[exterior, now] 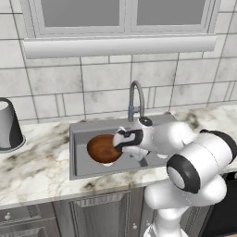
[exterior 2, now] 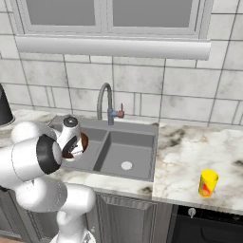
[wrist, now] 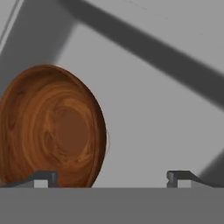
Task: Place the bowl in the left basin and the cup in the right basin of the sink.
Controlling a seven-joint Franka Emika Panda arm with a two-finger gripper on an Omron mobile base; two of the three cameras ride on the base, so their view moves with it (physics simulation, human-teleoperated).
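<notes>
One bowl (exterior: 102,148): we see it upright, opening up, in the left basin (exterior: 81,150).
Gripper (wrist: 112,177): fingers spread, holding nothing.
Cup (exterior 2: 208,183): upright, far right.

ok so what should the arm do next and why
Probably lift the pincer up out of the left basin: its jaws are open, the bowl lies released there, and the cup waits on the counter right of the sink.

Glossy white arm (exterior: 194,157) of rounded, bulbous segments, black bands at the joints, round grey end caps, white hand with black face, gripper (wrist: 113,178) with two small dark grey, angular fingertips (wrist: 43,178)
</notes>
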